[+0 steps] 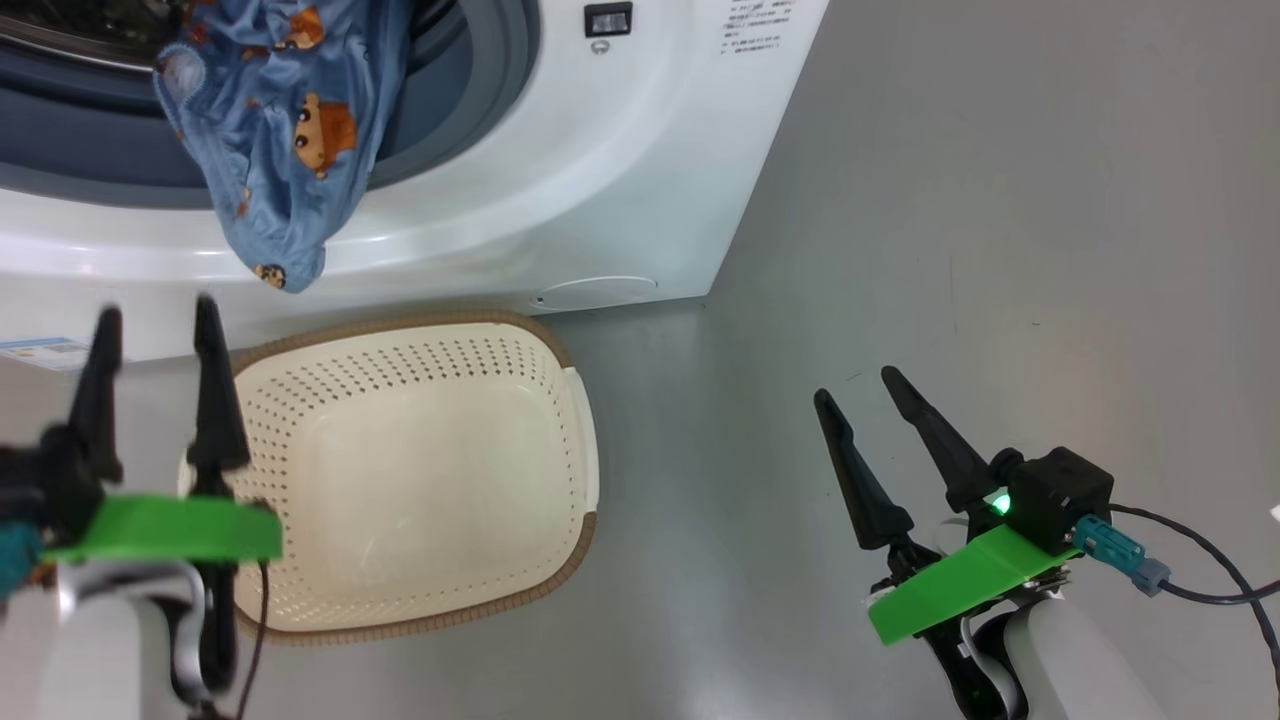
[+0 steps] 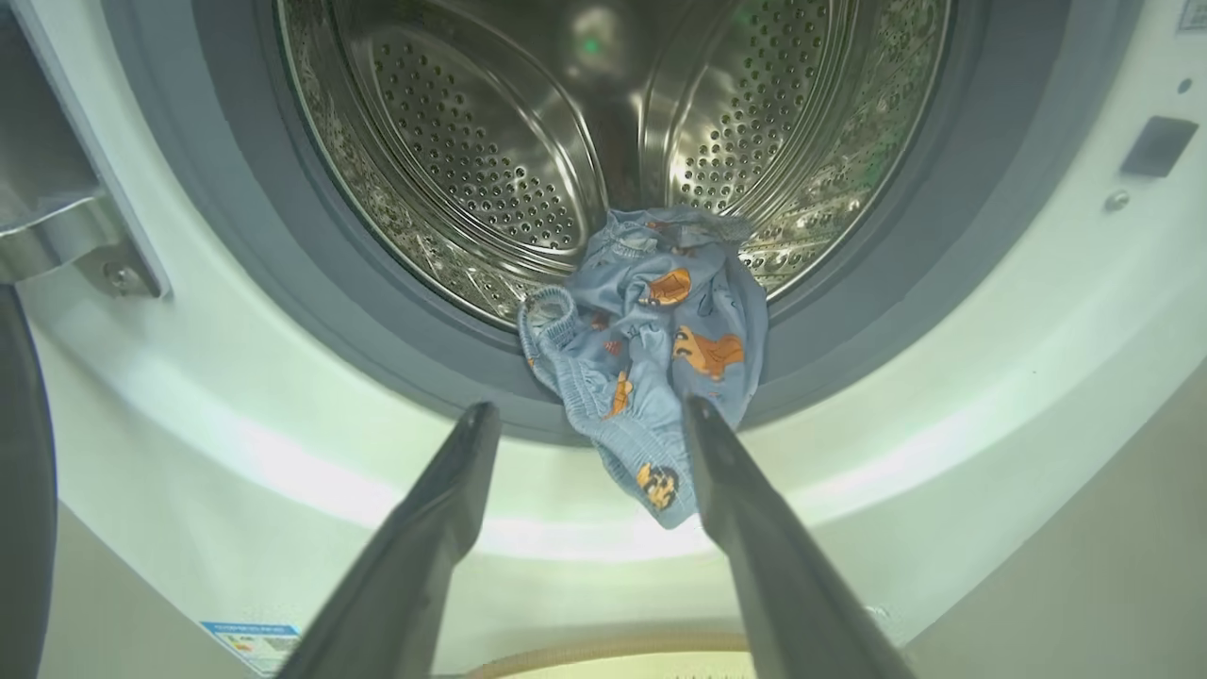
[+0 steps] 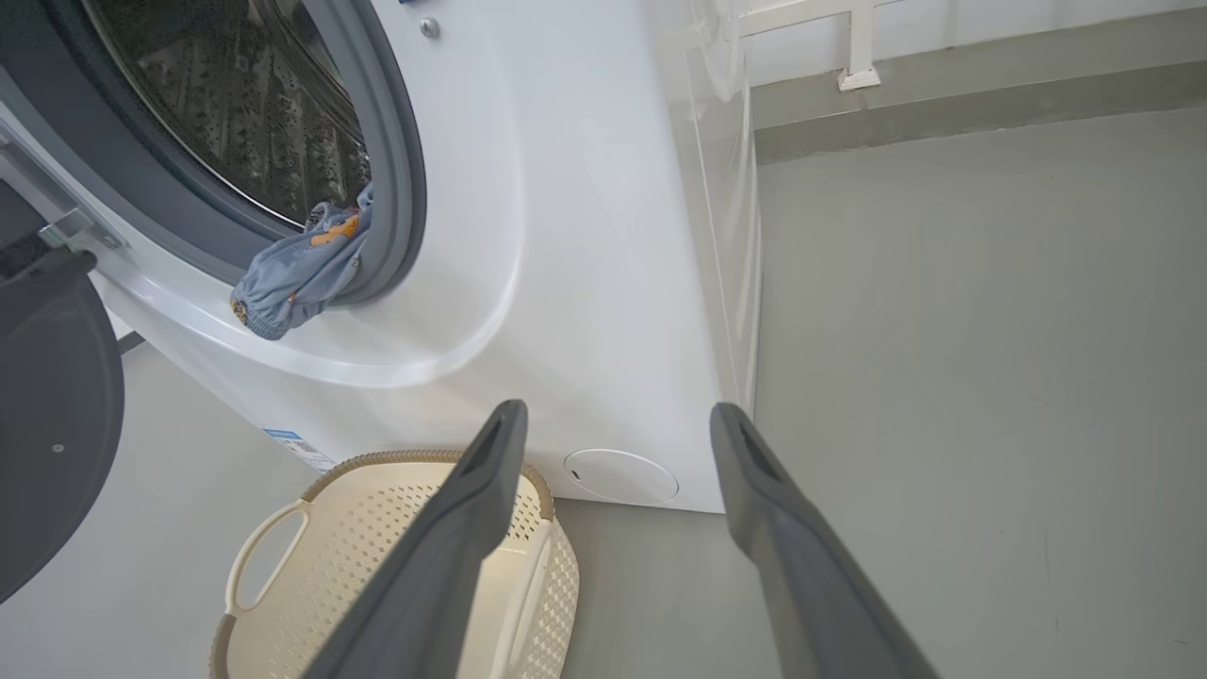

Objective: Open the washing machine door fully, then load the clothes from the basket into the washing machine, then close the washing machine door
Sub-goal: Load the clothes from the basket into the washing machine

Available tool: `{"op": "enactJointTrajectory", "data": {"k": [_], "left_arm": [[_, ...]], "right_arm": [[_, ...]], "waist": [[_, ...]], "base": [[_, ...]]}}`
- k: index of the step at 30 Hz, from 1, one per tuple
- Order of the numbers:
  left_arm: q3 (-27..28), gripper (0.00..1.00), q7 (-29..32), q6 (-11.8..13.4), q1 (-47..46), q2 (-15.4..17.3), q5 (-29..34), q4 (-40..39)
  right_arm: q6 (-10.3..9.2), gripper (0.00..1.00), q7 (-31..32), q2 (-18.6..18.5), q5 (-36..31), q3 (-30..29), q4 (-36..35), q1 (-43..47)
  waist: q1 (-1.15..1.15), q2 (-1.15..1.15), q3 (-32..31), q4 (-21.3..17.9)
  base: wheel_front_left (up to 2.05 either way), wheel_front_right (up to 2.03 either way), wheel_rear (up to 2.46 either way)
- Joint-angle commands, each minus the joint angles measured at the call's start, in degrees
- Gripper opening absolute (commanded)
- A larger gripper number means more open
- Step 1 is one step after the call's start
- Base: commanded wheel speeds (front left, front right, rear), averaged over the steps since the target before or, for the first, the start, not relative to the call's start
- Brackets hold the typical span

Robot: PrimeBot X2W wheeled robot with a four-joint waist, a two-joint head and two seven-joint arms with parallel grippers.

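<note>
Your left end effector [image 1: 156, 308] points up, released, at the basket [image 1: 400, 325] edge; your right end effector [image 1: 855, 384], released, tilts left over the floor [image 1: 1000, 250].

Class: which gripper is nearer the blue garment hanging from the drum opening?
Left. The left gripper is just below the garment; the right gripper is far to its right, over floor.

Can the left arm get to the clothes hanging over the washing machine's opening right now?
Probably yes. The left gripper is open and points straight at the clothes, with nothing between them; the washing machine door is swung aside.
</note>
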Motion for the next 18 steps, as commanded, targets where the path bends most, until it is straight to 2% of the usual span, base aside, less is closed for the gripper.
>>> {"op": "enactJointTrajectory", "data": {"k": [1,10,18], "left_arm": [[2.2,1.00,-0.1,0.6,2.1,1.1,0.8,-2.2],[3.4,1.00,-0.1,1.2,10.1,-1.5,1.5,-5.5],[2.6,1.00,-0.1,2.5,14.6,-2.3,2.3,-7.5]], "right_arm": [[0.16,1.00,-0.7,0.0,-0.5,1.2,-1.4,0.9],[0.16,1.00,-0.7,-0.2,-0.4,1.4,-1.2,0.9],[0.16,1.00,-0.7,-0.3,-0.3,1.7,-1.1,0.7]], "waist": [[0.00,0.00,0.1,0.0],[0.00,0.00,0.1,-0.1],[0.00,0.00,0.2,-0.4]], "base": [[0.00,0.00,0.00],[0.00,0.00,0.00],[0.00,0.00,0.00]]}}
